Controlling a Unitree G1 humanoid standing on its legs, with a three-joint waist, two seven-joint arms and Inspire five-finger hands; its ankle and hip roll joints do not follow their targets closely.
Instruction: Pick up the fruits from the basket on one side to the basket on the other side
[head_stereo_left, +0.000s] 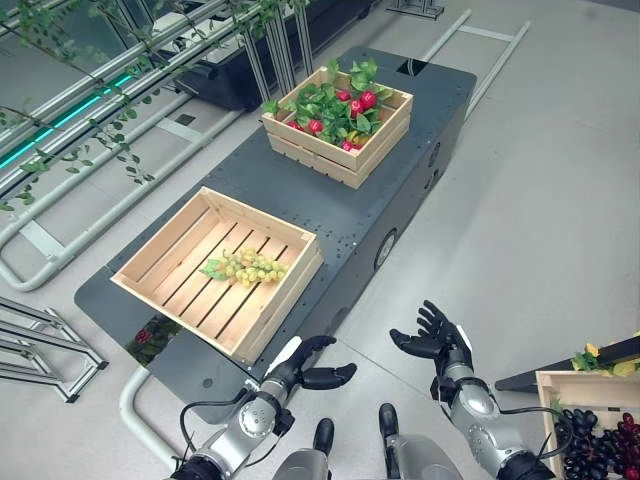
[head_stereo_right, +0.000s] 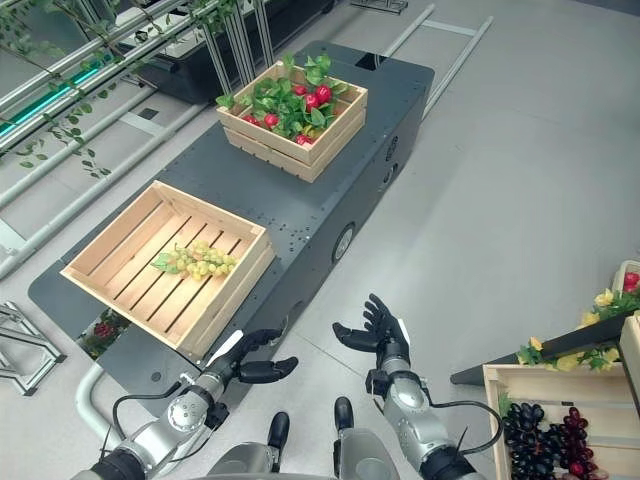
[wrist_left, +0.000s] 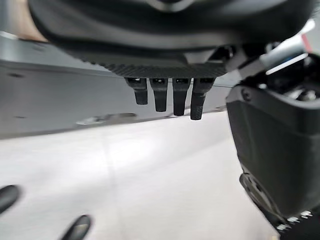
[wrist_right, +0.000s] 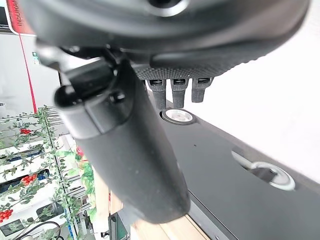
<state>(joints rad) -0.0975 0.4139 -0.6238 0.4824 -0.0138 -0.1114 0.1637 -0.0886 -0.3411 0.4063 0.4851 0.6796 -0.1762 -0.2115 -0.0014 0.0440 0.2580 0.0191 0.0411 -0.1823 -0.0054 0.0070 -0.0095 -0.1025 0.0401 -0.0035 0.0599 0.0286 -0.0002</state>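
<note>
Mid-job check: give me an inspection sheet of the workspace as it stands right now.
Surface: dark grey platform, two wooden crates on it.
Job's things: near crate holds one bunch of green grapes; far crate holds red fruit among leaves; crate of dark grapes at the robot's right.
Clutter: nothing seen.
Hands: left hand and right hand open, empty, short of the platform.
Cables: black ones looping along both of the robot's arms.
Surroundings: metal rails, leafy vines, grey floor.
</note>
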